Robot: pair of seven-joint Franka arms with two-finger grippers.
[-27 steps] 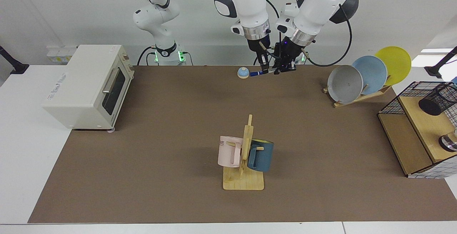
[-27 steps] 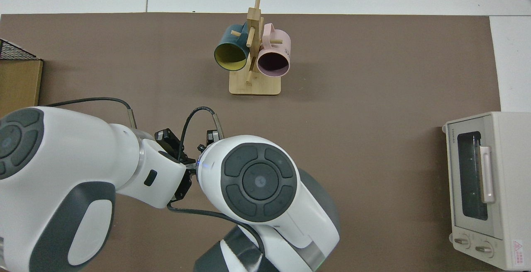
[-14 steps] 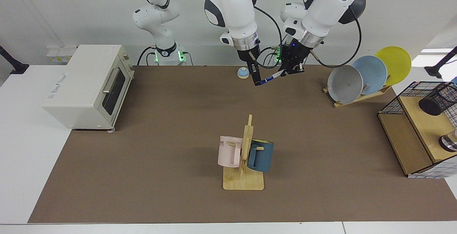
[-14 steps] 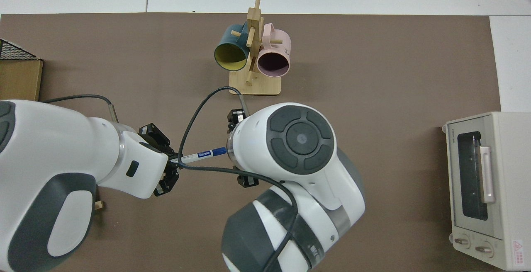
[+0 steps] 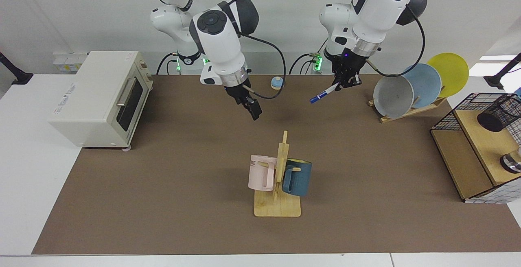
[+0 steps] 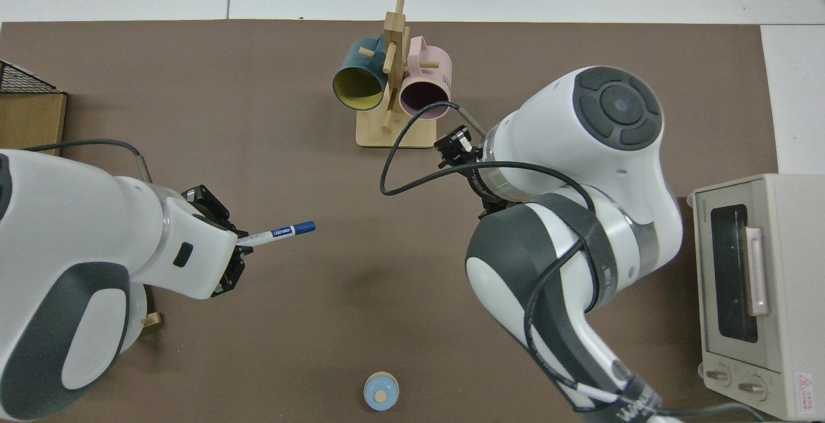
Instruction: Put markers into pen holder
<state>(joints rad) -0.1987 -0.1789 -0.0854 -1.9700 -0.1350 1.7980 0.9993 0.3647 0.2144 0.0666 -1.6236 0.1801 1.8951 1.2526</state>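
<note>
The marker (image 5: 323, 93), white-barrelled with a blue cap, hangs in the air over the far side of the mat, cap end slanting down. My left gripper (image 5: 345, 81) is shut on its upper end; the top view shows the marker (image 6: 280, 233) sticking out of that gripper (image 6: 237, 247). My right gripper (image 5: 255, 113) hovers open and holds nothing, well apart from the marker, above the mat behind the mug rack. The pen holder (image 5: 498, 114), a black mesh cup, rests tilted on the wooden shelf at the far right edge. It is out of the top view.
A wooden mug rack (image 5: 277, 206) with a pink mug and a blue mug stands mid-mat. There is a toaster oven (image 5: 101, 96) at one side, and a plate rack (image 5: 411, 110) and a wire basket with wooden shelves (image 5: 468, 153) at the other. A small blue-domed knob (image 5: 276, 82) sits by the arm bases.
My right gripper has let go of the marker's cap end and swung away toward the toaster side. My left gripper has kept the marker and carried it slightly toward the plates.
</note>
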